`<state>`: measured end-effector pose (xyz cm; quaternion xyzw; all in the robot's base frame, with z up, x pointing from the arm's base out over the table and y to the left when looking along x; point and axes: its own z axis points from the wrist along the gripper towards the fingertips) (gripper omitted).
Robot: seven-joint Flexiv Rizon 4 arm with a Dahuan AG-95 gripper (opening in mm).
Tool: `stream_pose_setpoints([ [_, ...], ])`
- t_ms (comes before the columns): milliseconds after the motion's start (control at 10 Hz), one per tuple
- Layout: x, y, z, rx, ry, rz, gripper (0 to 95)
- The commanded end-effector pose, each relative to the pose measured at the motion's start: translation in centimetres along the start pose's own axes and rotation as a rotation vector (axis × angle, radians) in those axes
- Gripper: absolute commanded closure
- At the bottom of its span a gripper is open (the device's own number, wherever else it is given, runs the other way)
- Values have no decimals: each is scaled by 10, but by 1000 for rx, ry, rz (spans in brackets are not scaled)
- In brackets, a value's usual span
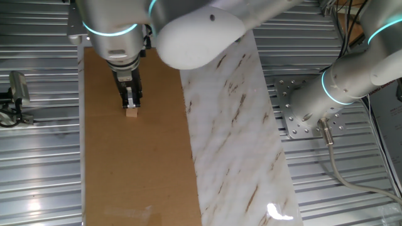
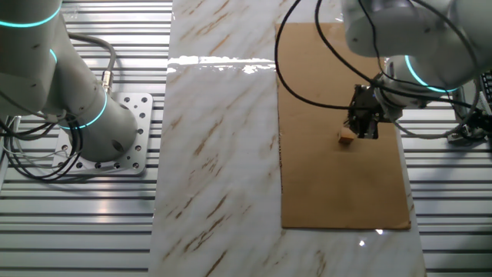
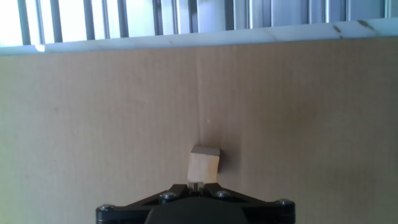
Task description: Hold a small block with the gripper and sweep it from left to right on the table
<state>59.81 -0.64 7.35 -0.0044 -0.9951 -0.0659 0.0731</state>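
Observation:
The small block [image 1: 131, 113] is a pale tan wooden cube resting on the brown panel of the table [image 1: 144, 169], near its left side. My gripper [image 1: 131, 104] points straight down with its narrow black fingers closed above the block. In the other fixed view the block [image 2: 347, 138] sits just under the gripper [image 2: 358, 131]. In the hand view the block [image 3: 204, 165] pokes out past the fingertips, with the gripper [image 3: 195, 185] closed above its near edge. The block's lower part there is hidden by the fingers.
The white marble panel [image 1: 232, 125] joins the brown panel on its right. Ribbed grey metal [image 1: 38, 157] surrounds the table. A second white arm [image 1: 339, 81] stands on a bolted plate [image 1: 295, 113] to the right. A small clamp-like fixture [image 1: 16, 94] sits at the far left.

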Motion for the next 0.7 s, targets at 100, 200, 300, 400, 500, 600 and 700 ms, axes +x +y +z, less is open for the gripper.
stream_pose_setpoints([
  [100,3,0,1,0,-6,1,950],
  [200,4,0,2,-4,-8,0,950],
  [300,4,0,2,-3,-10,-5,950],
  [400,4,0,2,-6,-13,-6,950],
  [500,4,0,2,-6,-13,-7,950],
  [600,4,0,2,-5,-13,-8,950],
  [700,4,0,2,-5,-12,-7,950],
])
